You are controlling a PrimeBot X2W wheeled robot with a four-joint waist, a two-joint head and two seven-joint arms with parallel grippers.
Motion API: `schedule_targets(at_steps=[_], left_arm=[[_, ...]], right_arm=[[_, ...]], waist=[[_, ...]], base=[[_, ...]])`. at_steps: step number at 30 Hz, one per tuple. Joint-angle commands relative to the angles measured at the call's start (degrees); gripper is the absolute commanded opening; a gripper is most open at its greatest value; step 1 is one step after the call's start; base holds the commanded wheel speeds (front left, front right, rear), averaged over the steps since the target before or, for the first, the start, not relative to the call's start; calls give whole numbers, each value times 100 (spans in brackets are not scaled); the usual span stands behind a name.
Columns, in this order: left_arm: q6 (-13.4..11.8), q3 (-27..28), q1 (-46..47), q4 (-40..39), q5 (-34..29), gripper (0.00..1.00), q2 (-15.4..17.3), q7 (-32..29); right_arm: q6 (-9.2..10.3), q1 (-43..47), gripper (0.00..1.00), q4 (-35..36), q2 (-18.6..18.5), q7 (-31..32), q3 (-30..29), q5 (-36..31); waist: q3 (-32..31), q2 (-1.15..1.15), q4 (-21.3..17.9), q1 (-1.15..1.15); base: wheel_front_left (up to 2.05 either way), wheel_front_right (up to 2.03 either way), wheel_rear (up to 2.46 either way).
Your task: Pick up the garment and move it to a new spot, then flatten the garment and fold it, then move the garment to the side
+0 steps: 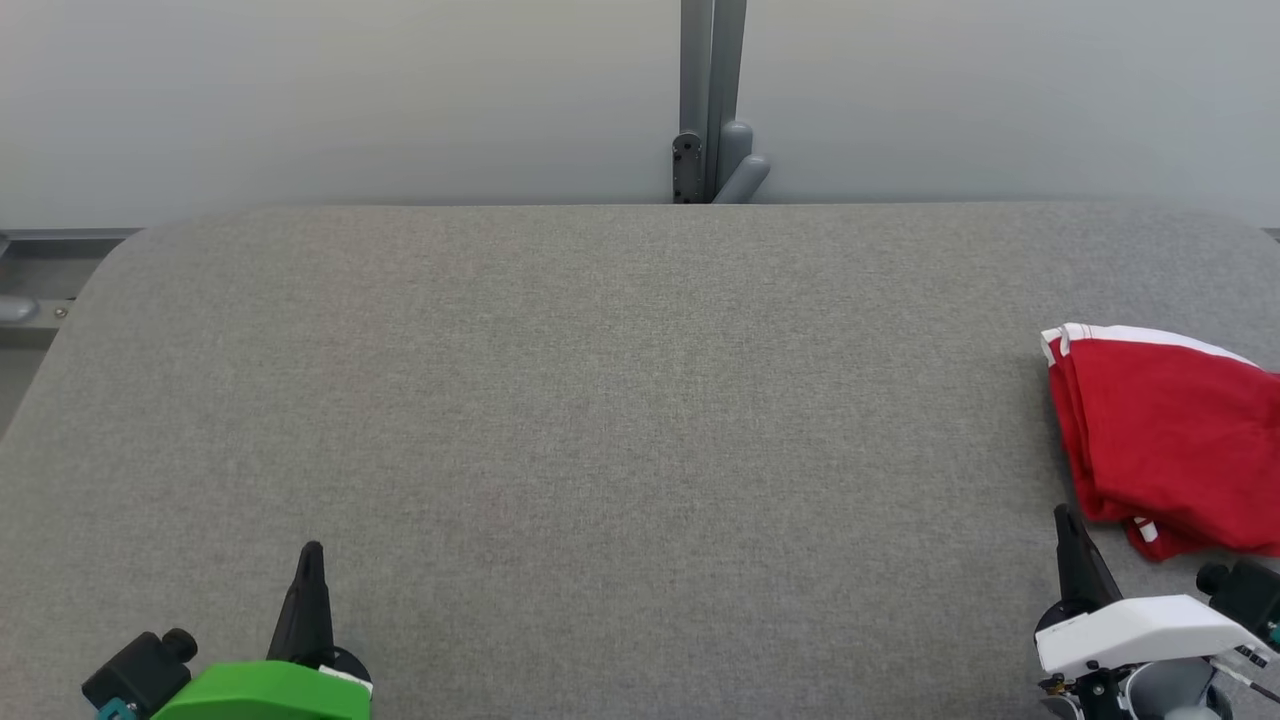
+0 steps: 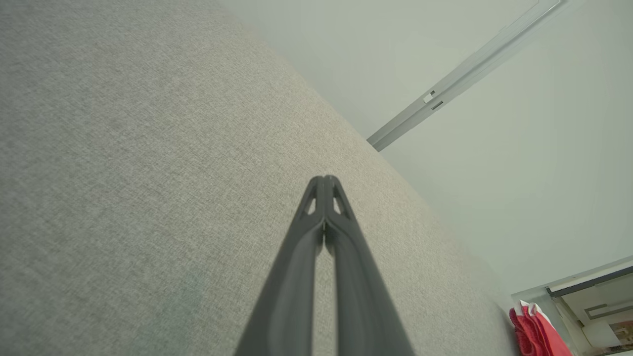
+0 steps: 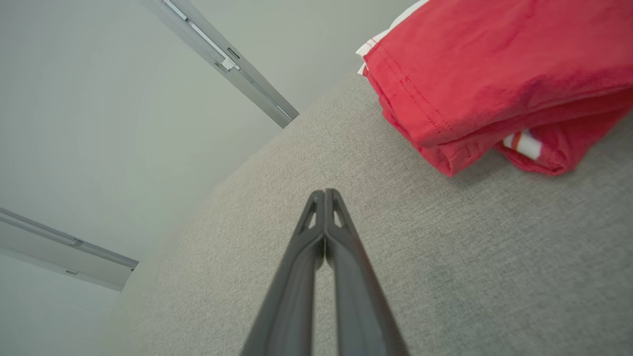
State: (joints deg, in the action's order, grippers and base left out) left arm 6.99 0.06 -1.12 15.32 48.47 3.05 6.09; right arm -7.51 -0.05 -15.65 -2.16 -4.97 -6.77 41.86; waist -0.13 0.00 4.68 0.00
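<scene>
While your right claw (image 1: 1066,515) has its fingers pressed tightly together and holds nothing, its tips sit just beside the near-left corner of the garment (image 1: 1165,440), not touching it. Your left claw (image 1: 311,552) is pinched closed and empty too, well apart from the garment, off to its left. The garment is a red folded bundle with white trim, lying on the grey table (image 1: 600,400), with bare cloth stretching away to its left. Beyond the garment and leftward, a grey post (image 1: 712,100) rises behind the table.
</scene>
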Motion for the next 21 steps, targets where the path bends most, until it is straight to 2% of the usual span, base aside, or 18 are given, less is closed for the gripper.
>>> schedule_targets(at_steps=[1, 21], left_arm=[[15, 43, 178, -71, 209, 0, 64, -31], [31, 185, 388, -86, 1603, 0, 77, -390]], right_arm=[[0, -138, 0, 87, -38, 49, -10, 201], [1, -327, 0, 105, -54, 423, -17, 1774]], waist=[[1, 0, -7, 0], [9, 0, -122, 0]], base=[[0, 0, 0], [0, 0, 0]])
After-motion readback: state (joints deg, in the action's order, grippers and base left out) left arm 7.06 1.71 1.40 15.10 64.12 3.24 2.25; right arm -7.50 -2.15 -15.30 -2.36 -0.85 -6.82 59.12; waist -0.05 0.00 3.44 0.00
